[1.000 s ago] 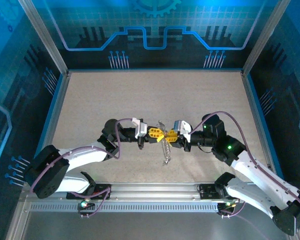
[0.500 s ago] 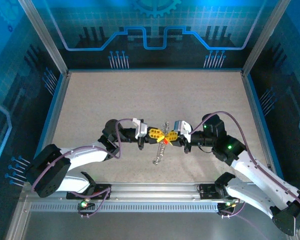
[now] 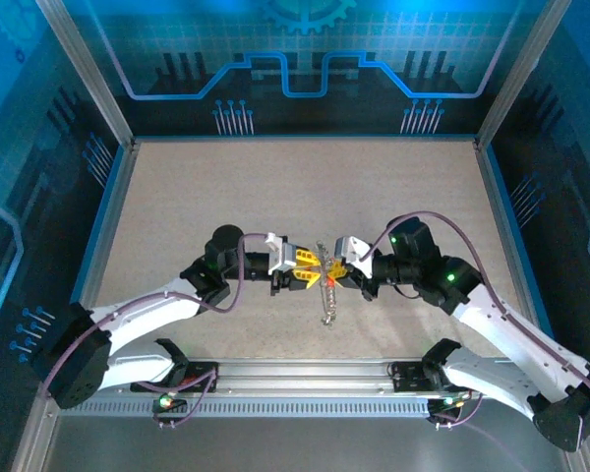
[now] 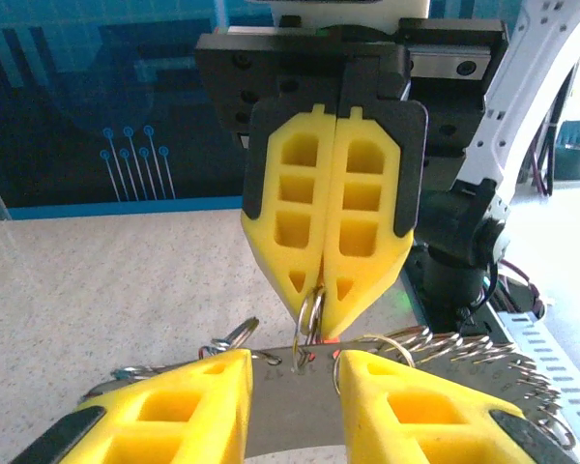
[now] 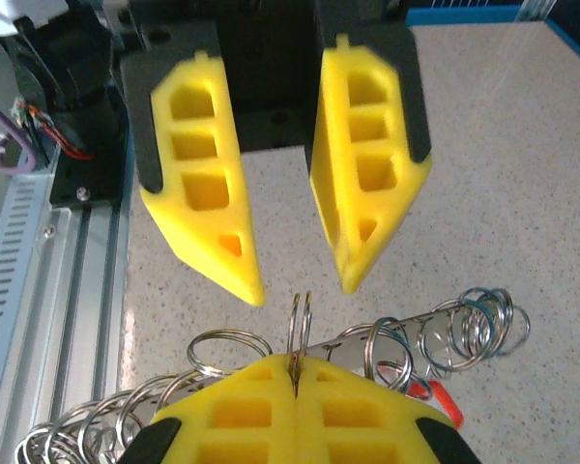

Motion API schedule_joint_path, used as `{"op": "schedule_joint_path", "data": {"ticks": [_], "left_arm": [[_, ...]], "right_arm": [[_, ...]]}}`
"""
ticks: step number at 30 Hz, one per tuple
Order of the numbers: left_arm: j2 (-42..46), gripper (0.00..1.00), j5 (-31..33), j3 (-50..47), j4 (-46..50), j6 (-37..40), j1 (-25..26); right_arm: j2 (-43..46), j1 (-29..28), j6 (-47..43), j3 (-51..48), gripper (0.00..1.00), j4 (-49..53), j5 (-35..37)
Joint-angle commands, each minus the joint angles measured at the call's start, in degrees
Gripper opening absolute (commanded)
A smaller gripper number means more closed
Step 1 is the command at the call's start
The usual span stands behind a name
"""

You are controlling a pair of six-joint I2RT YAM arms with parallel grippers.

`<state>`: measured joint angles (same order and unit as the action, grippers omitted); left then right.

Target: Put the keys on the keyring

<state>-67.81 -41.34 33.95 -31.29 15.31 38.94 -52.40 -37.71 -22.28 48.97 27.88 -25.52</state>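
Keyring: we see the keyring (image 5: pixel 301 324) edge-on over the middle of the table, somewhat toward the near edge, between the two grippers
Keys: one key (image 5: pixel 441 399) with a red head sits just beside the ring, among a string of small rings (image 5: pixel 454 324); we cannot tell whether it is threaded on anything
Right gripper: the right gripper (image 5: pixel 295 372) has its fingers pressed together on the keyring
Left gripper: the left gripper (image 4: pixel 292 360) faces it with fingers spread, pinching nothing, its tips either side of the ring
Progress: we judge the task early to midway; the ring is gripped, but we see no key going onto it, so the threading is left to do
Containers: we make out none; the table (image 3: pixel 275 187) carries nothing
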Motion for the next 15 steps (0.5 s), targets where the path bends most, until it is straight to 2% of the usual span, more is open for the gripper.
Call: {"op": "schedule_joint_path", "data": {"ticks": [1,5,15], "left_arm": [[1.88,0.31,0.4,2.86,10.62,5.22,-0.1],[1.76,0.31,-0.05,5.19,14.75,5.73,-0.08],[0.74,0.23,-0.35,8.14,21.16,10.1,0.58]], "right_arm": [[-0.66,-1.79,-1.57,3.19,0.0,2.35,3.25],[-1.85,-3.46,-1.61,4.73,0.0,3.56,6.28],[-4.01,-5.83,-2.58,7.31,0.0,4.99,7.29]]}}
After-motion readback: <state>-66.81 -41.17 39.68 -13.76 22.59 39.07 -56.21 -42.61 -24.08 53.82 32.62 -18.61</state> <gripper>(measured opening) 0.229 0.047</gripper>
